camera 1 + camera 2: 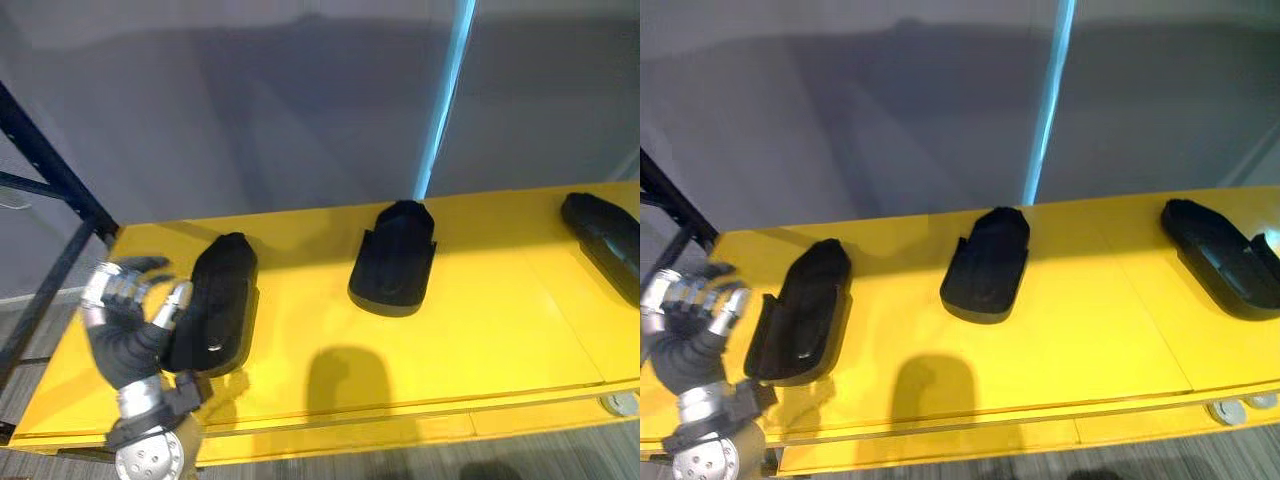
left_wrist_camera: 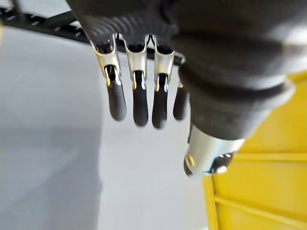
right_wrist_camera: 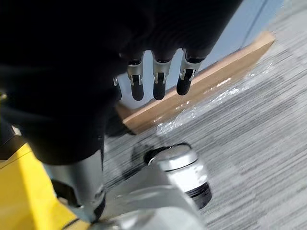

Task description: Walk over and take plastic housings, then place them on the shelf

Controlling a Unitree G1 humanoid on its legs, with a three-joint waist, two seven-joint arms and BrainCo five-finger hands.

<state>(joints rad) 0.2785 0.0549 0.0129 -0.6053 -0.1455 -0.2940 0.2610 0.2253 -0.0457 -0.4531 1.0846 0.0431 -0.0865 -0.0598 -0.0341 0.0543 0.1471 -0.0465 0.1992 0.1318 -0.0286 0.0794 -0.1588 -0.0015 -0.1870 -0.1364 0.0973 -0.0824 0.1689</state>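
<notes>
Left hand [image 1: 128, 335]: fingers relaxed and spread, nothing gripped, poised just beside the leftmost plastic housing [image 1: 215, 300] at the left end of the yellow deck [image 1: 480, 330]; contact not confirmable. Posture suited to a side grasp or a release along the long edge. Middle housing [image 1: 395, 258] and right housing [image 1: 605, 240] laid flat, well apart, in one row across the deck, presumably spaced to leave finger room on each side. Dark blue rack frame [image 1: 50, 170] close on the left: hold the wrist clear of it. Right hand [image 3: 160, 88]: fingers straight, empty, hanging low over grey carpet [image 3: 249, 143], idle, likely to leave the deck unobstructed.
</notes>
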